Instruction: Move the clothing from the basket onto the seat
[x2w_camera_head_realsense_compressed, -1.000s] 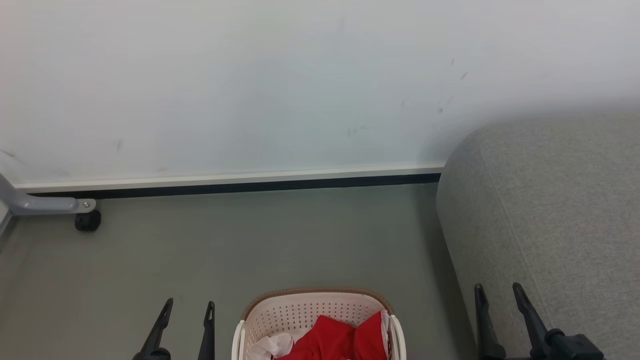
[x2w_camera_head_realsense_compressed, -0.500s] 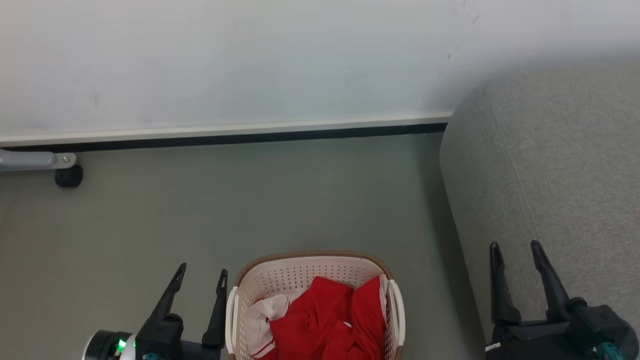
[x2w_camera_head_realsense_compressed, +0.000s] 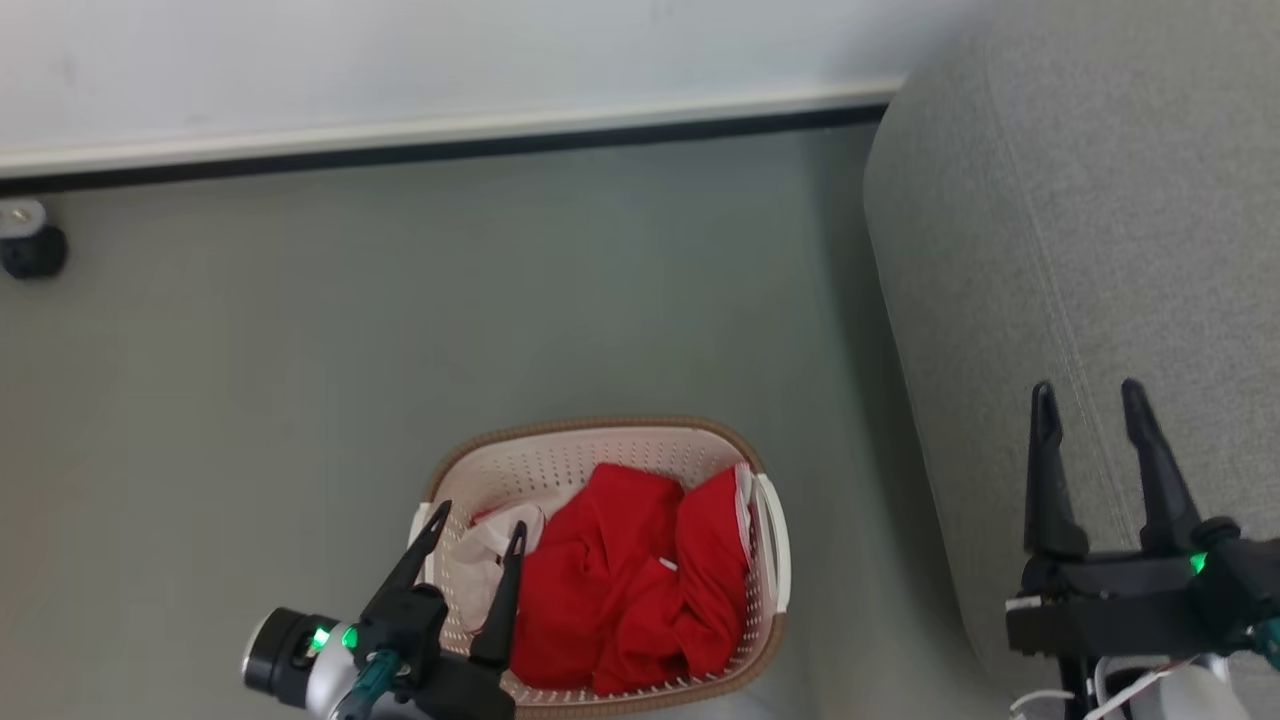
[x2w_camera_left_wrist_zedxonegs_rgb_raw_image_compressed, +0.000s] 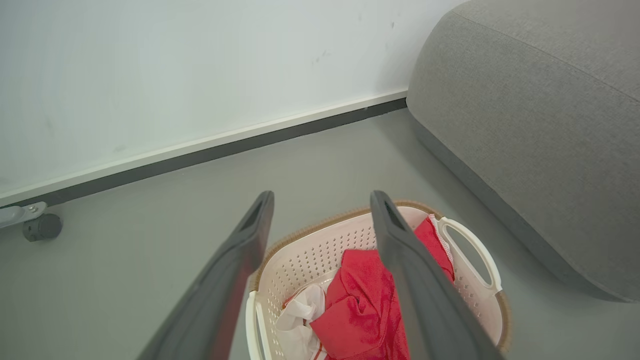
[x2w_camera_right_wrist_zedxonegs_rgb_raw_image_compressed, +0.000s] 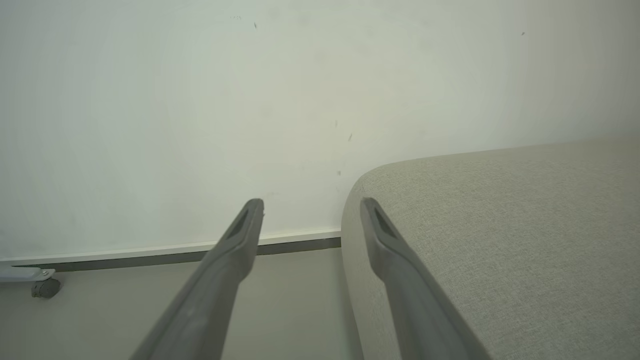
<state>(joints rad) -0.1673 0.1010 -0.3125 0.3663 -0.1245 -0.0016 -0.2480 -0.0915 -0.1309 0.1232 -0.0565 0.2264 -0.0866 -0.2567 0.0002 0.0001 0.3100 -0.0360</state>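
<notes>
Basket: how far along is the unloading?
Done: nothing; the clothing lies heaped in the basket, and the seat is bare where visible. In hand: the left gripper hangs open over the basket's left side, empty; the right gripper is open by the seat. Left: grasp the clothing and carry it over.

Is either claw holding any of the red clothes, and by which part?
Nothing is held. The left gripper is open above the basket, the right gripper open over the seat.
</notes>
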